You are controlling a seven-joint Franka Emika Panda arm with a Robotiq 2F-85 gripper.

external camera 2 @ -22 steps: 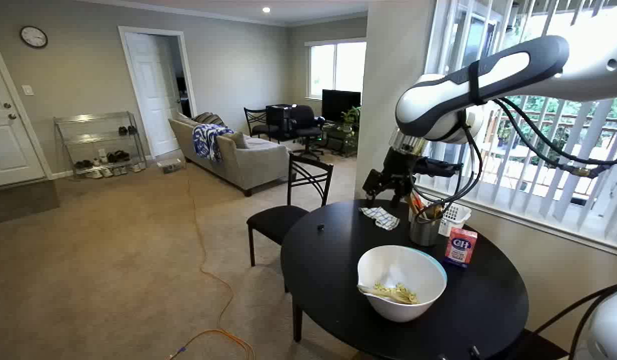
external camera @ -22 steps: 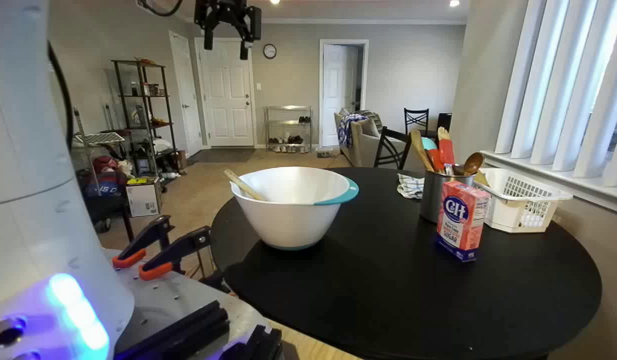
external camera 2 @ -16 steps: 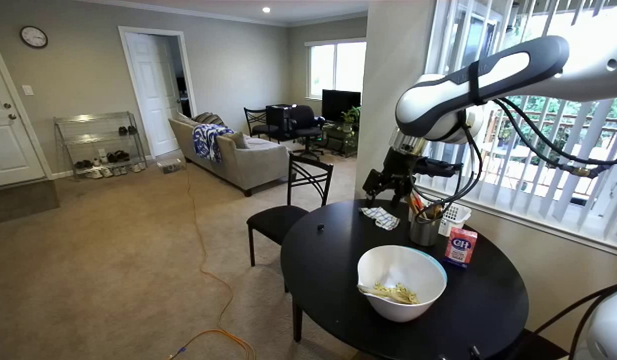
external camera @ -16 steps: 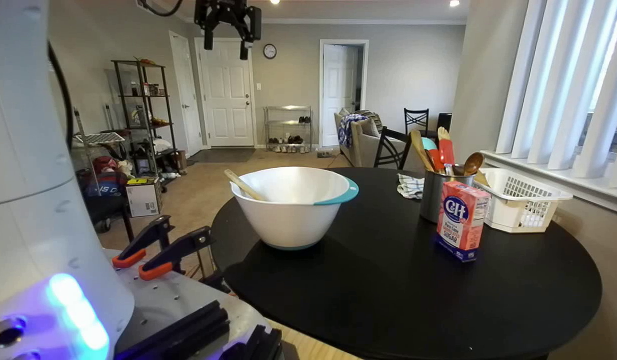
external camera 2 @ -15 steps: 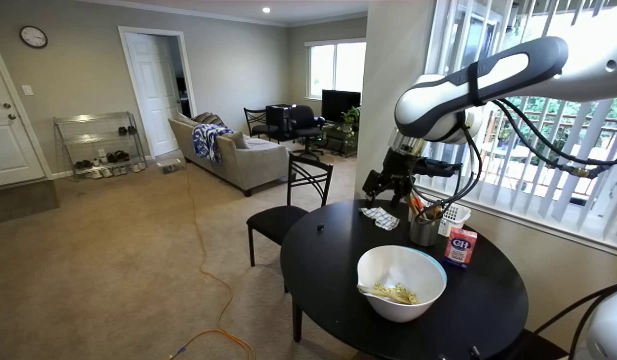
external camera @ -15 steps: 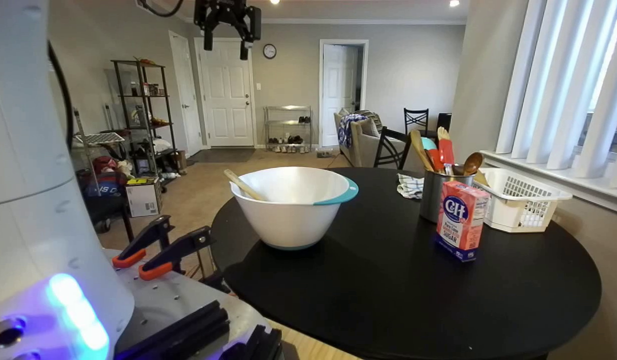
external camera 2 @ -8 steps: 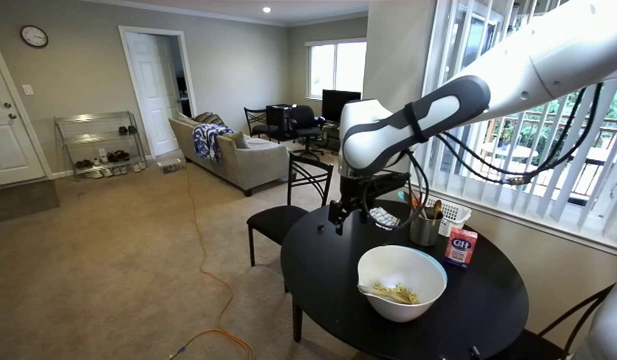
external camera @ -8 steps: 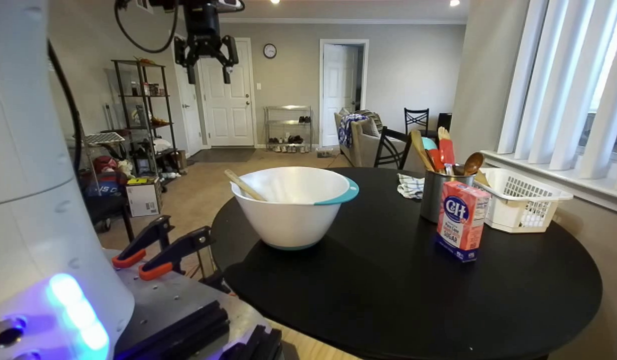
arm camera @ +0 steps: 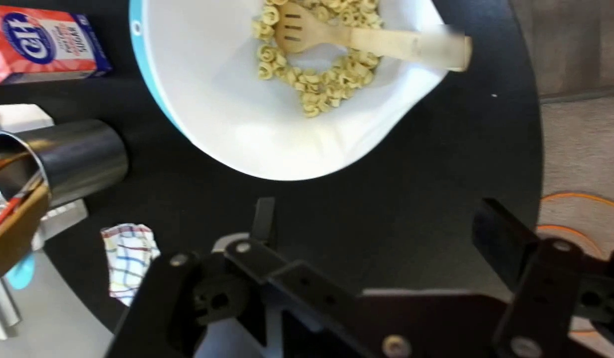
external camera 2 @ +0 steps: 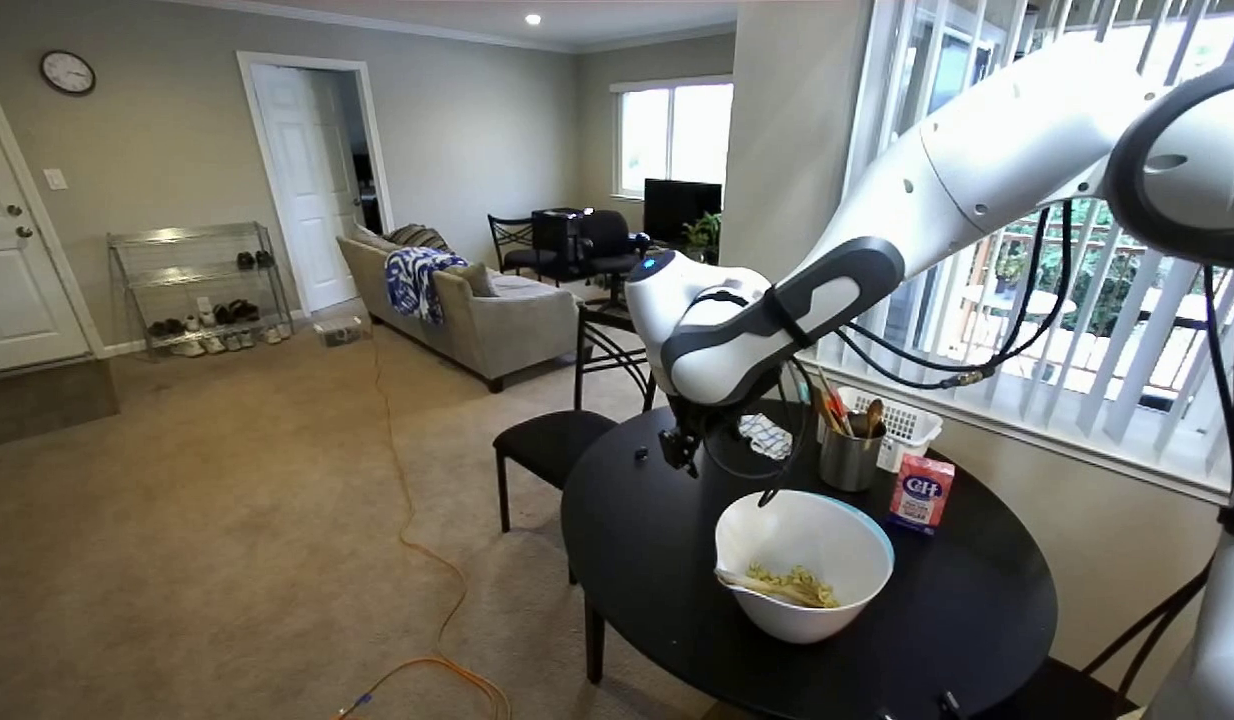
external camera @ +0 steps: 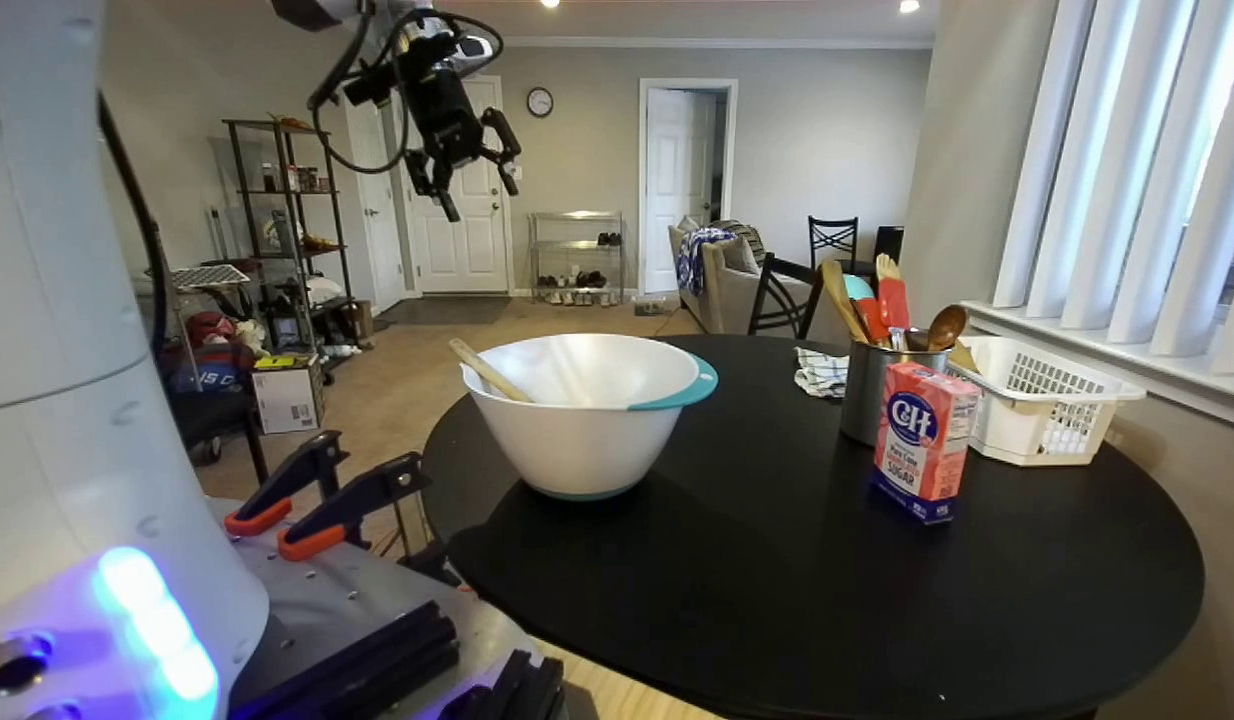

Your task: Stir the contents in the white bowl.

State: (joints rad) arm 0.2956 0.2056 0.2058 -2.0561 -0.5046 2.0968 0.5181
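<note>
White bowl [external camera: 577,445] on black table [external camera: 777,590], pasta [arm camera: 332,88] inside bowl, slotted wooden spoon [arm camera: 364,40] leaning on its rim, gripper [external camera: 482,202] higher than bowl, jaws spread apart.

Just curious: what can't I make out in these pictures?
Pasta and spoon head: hidden by the wall of the white bowl in an exterior view.
The white bowl: one side cut off by the wrist view's top edge.
Dark object: too small to identify in an exterior view.
</note>
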